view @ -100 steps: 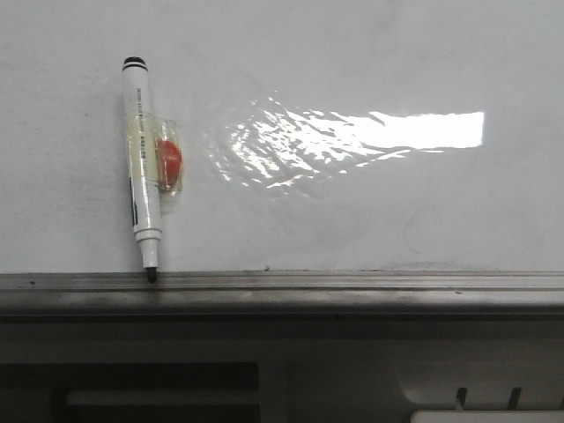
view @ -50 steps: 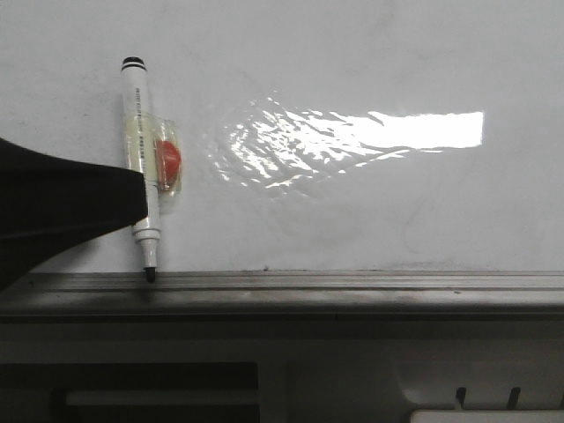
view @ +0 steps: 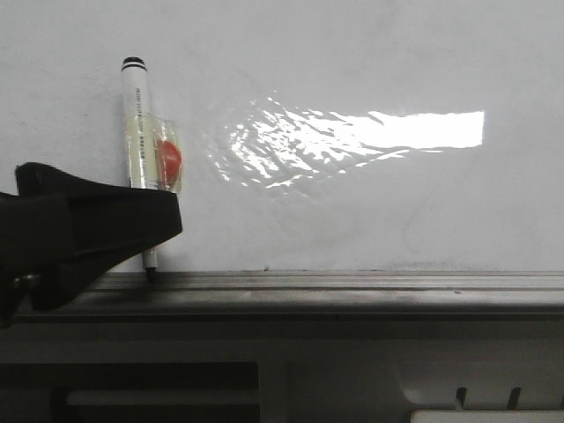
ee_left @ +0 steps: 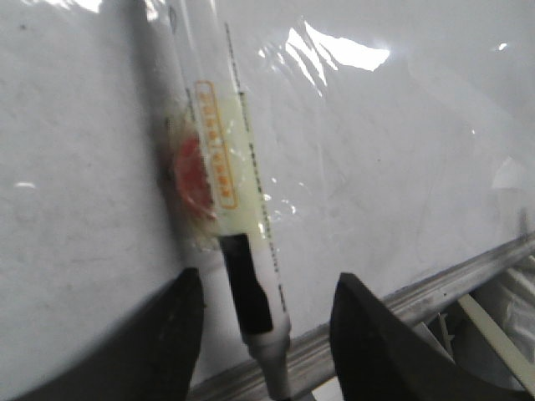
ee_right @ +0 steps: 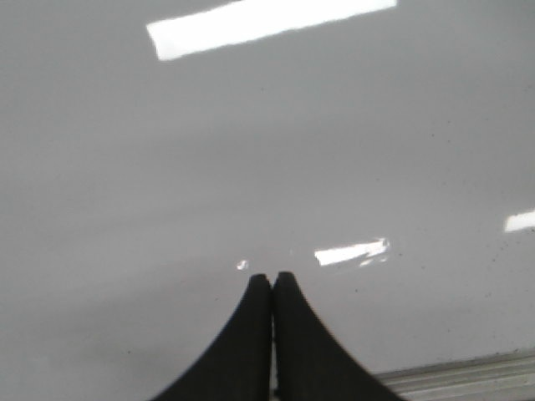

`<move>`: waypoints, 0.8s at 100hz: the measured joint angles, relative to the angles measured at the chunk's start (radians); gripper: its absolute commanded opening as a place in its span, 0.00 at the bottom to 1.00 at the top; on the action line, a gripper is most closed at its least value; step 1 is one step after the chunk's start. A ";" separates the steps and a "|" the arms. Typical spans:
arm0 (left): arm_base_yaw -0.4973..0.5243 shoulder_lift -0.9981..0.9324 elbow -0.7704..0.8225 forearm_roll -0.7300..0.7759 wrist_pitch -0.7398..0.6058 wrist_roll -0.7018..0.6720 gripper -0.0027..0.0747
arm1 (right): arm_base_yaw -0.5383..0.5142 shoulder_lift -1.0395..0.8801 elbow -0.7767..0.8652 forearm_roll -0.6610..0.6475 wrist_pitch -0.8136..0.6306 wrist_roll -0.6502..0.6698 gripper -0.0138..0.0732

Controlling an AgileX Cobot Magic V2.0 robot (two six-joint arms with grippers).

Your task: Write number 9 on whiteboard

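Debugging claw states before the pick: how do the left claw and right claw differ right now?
The left claw is open, its fingers apart on either side of the marker; the right claw is shut, fingertips pressed together. The left claw straddles the marker by the rail; the right claw has only bare whiteboard ahead, holding nothing. Both have black tapered fingers.

Nothing legible anywhere: fine black print along the marker (ee_left: 242,251) barrel too small to read, orange framed label (ee_left: 214,142) on it blurred beyond reading, no figure visible on the whiteboard (view: 370,220)
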 measured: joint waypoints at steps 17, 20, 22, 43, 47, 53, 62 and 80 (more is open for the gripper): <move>-0.004 0.037 -0.024 0.011 -0.027 -0.004 0.45 | 0.000 0.000 0.000 0.000 0.000 0.000 0.08; -0.004 0.039 -0.028 0.009 -0.029 -0.004 0.43 | 0.000 0.000 0.000 0.000 0.000 0.000 0.08; -0.004 0.039 -0.030 0.007 -0.029 -0.004 0.42 | 0.000 0.000 0.000 0.000 0.000 0.000 0.08; -0.006 0.039 -0.033 -0.059 -0.021 -0.007 0.05 | 0.002 0.000 0.000 0.000 0.000 0.000 0.08; -0.006 0.039 -0.033 -0.065 -0.021 -0.007 0.01 | 0.012 0.000 0.000 0.000 0.006 0.000 0.08; -0.006 0.039 -0.033 -0.065 -0.023 -0.007 0.01 | 0.042 0.000 -0.002 0.000 0.028 0.000 0.08; -0.006 0.039 -0.033 -0.058 -0.023 -0.007 0.01 | 0.111 0.018 -0.034 -0.007 0.093 0.000 0.08; -0.006 0.032 -0.033 0.027 0.009 -0.007 0.01 | 0.327 0.127 -0.155 -0.017 0.225 0.000 0.08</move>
